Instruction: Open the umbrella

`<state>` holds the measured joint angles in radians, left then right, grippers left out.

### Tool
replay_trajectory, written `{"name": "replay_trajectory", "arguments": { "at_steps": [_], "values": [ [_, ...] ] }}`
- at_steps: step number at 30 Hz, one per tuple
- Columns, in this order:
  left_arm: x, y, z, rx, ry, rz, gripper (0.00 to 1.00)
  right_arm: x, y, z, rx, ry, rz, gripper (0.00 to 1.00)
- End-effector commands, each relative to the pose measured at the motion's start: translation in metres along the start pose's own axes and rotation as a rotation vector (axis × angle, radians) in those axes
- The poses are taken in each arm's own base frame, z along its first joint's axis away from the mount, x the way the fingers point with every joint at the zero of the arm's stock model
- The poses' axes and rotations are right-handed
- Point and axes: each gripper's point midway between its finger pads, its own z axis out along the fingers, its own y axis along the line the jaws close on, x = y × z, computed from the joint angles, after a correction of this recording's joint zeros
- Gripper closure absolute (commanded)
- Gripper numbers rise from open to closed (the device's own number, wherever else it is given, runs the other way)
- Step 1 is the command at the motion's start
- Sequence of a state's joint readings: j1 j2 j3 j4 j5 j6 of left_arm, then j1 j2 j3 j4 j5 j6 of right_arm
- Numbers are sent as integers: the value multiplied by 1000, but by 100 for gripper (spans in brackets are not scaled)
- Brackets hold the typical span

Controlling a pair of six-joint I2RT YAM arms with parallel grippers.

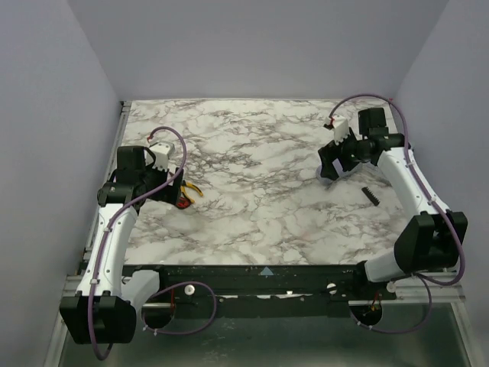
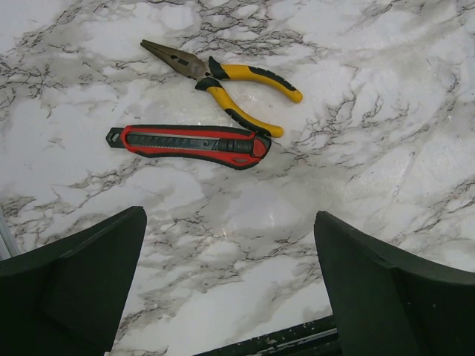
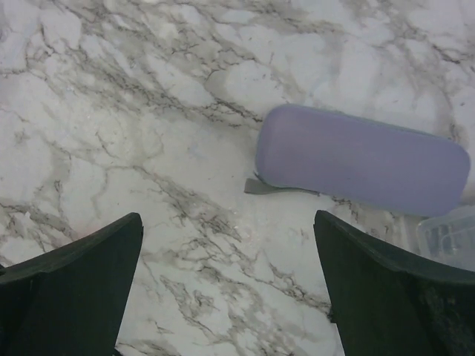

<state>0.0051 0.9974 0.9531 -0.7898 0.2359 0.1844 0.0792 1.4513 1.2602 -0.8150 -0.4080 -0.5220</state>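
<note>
At the right gripper: fingers spread wide, nothing between them, hovering over the marble table; just ahead and to the right of it, the umbrella, closed into a flat lavender oblong, lying on the marble, apart from both fingers; on its near edge, a small grey tab; by its right end, closer to the gripper, a clear plastic box, only partly in view. At the left gripper: likewise spread wide, clamped on nothing; ahead of it, a red and black utility knife; just beyond that, yellow-handled pliers, close to the knife, touching or not unclear; well apart from this gripper, across the table, the umbrella.
</note>
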Motion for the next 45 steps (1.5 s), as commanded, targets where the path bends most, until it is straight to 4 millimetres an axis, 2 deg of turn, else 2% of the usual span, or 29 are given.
{"name": "replay_trajectory", "arguments": {
  "at_steps": [1, 5, 10, 15, 21, 30, 36, 42, 44, 45],
  "values": [
    [-15, -2, -5, 12, -43, -2, 2, -6, -32, 0, 53, 31, 57, 0],
    [-15, -3, -3, 20, -22, -15, 2, -8, -66, 0, 59, 52, 100, 1],
    [-15, -1, -2, 11, -17, -15, 2, 4, -114, 5, 54, 145, 140, 6],
    [-19, 0, -1, 11, -19, -13, 2, 26, -139, 21, 13, 214, 234, 6],
    [-20, 0, 3, 20, -6, -29, 2, 41, -145, 43, -28, 246, 289, 2],
    [-29, 1, 6, 27, -7, -34, 2, 57, -138, 69, -108, 282, 354, 0],
    [-31, 0, 7, 37, -7, -28, 2, 54, -142, 69, -91, 271, 351, 0],
    [-30, 1, 9, 41, 1, -20, 2, 53, -166, 70, 29, 255, 311, 0],
    [-30, 2, 10, 39, 3, -18, 2, 57, -164, 74, 7, 274, 310, 0],
    [-31, 2, 10, 40, 4, -17, 2, 63, -156, 74, -34, 303, 312, 0]
  ]
}}
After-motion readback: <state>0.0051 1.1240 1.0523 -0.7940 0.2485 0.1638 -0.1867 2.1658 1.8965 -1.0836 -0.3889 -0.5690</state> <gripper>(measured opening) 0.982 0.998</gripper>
